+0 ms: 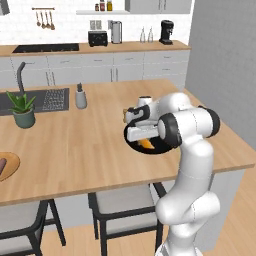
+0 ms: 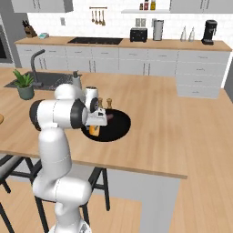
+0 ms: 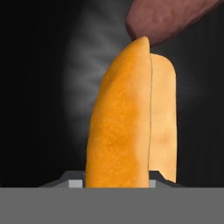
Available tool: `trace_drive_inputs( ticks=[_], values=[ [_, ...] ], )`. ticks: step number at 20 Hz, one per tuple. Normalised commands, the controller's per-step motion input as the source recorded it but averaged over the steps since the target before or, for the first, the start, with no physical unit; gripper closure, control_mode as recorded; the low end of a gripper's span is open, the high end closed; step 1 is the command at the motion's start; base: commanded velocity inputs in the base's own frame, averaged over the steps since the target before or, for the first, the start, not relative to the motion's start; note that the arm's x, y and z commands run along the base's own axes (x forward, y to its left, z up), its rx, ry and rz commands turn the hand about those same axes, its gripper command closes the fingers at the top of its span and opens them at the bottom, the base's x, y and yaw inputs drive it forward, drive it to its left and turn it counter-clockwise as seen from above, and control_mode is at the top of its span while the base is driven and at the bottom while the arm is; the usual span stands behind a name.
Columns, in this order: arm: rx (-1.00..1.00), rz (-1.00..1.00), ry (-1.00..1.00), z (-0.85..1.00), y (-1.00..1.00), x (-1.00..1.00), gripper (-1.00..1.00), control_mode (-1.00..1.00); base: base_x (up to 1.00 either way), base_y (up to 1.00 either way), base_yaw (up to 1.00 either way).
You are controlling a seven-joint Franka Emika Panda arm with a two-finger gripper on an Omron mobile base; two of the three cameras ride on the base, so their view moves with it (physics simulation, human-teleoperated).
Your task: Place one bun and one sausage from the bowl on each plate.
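1. Currently the white arm is reaching down over the bowl [image 2: 119, 126], a wide black dish sitting near the middle of the wooden bench [image 1: 75, 145].
2. Inside the bowl, the bun [image 3: 127, 118] is standing directly in front of the tool [image 2: 96, 127]; it is golden orange and split along its length.
3. Whether the tool is gripping the bun I cannot tell, since the bun's lower end is lying hidden behind the grey gripper.
4. Just beyond the bun's far end, the sausage [image 3: 168, 17] is lying in the bowl, reddish brown and rounded, seeming to touch the bun's tip.
5. The bun is probably light and soft, so squeezing hard is likely to be denting it or spreading the split.
6. Taking hold across its narrow width near the middle is looking safest, with both halves pressed together.
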Motion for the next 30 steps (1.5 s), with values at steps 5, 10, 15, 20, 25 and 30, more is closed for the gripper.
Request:
trace_drive_inputs(
  ticks=[5, 10, 15, 20, 25, 30],
  values=[
    [0.0, 0.0, 0.0, 0.52, 0.0, -0.19, 1.0, -1.0, 0.0, 0.0, 0.0],
    [0.0, 0.0, -0.06, 1.0, 0.0, -0.45, 1.0, -1.0, 0.0, 0.0, 0.0],
    [0.06, -0.03, -0.32, 0.99, -0.06, -0.72, 1.0, -1.0, 0.0, 0.0, 0.0],
    [0.09, -0.11, -0.3, 0.78, 0.0, -0.94, 1.0, -1.0, 0.0, 0.0, 0.0],
    [-0.01, -0.21, -0.23, 0.56, 0.37, -1.0, 1.0, -1.0, 0.0, 0.0, 0.0],
    [-0.07, -0.32, 0.01, 0.24, 0.14, -1.0, 1.0, -1.0, 0.0, 0.0, 0.0]
  ],
)
